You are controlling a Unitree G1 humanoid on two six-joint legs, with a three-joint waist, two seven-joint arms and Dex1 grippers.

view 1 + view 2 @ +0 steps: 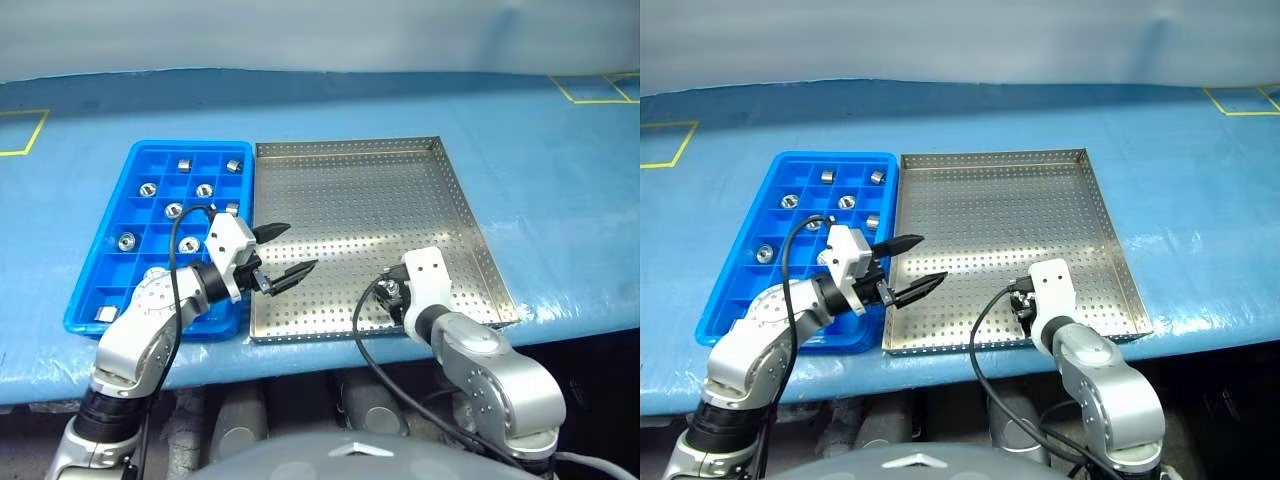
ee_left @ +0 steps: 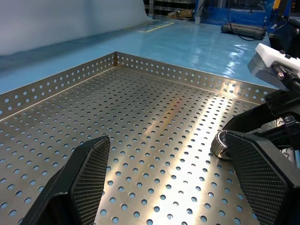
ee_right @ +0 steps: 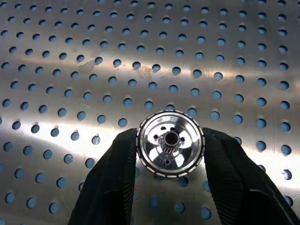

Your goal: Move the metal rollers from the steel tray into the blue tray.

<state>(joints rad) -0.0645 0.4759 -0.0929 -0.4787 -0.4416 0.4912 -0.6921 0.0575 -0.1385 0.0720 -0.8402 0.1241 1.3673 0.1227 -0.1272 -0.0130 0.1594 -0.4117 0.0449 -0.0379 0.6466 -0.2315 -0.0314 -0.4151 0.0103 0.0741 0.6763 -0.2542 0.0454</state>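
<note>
- The blue tray point(image 1: 150, 315) sits at the left, touching the steel tray's left rim; several metal rollers point(image 1: 174, 210) lie in its compartments, one apiece.
- The left gripper point(image 1: 283, 254) hovers over the near-left part of the steel tray point(image 1: 350, 190), fingers spread wide and holding nothing.
- Near the steel tray's near edge, the right gripper point(image 3: 171, 154) has its fingers point(image 3: 115, 178) pressed on either side of one roller point(image 3: 170, 150), apparently the last on the perforated sheet.
- To do this step well, I would lift straight up before travelling left, so the roller clears the rim, and keep the left arm out of the path.
- Aim for an empty compartment; the pads grip a notched round rim, so a slip is possible.
- Both trays rest on a blue tabletop sheet point(image 1: 560, 200) with yellow tape marks point(image 1: 25, 130) at the far corners; a pale wall rises beyond.
</note>
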